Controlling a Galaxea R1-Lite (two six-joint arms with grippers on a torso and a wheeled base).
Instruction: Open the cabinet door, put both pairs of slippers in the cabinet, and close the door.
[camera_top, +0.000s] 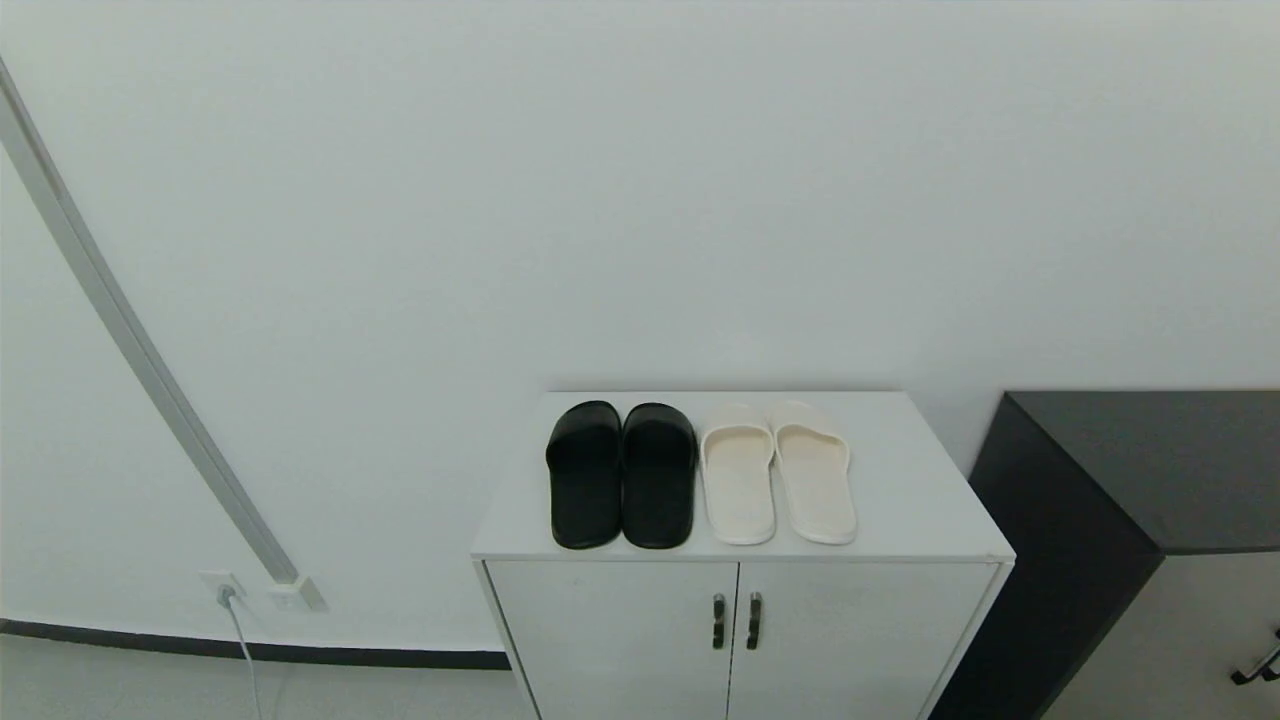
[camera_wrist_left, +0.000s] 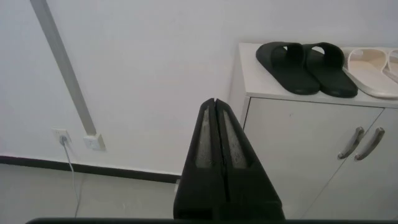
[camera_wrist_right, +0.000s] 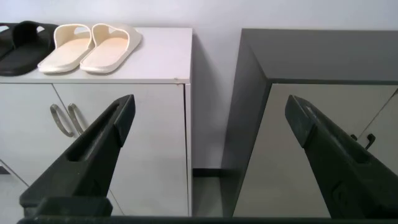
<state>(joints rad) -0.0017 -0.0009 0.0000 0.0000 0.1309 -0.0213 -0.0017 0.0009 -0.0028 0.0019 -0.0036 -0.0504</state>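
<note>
Smooth black slippers and matte cream slippers are lying side by side near the front edge of the white cabinet's flat top, toes pointing at the wall. Its doors are sitting shut, with the curved metal handles side by side. The left gripper is pressing its fingers together, and the right gripper is gaping wide.

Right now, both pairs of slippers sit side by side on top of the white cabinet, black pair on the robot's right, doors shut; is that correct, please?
Not quite: the head view shows the black pair on the robot's left, the cream pair on its right. Otherwise yes: both sit side by side on the white cabinet, doors shut.
</note>
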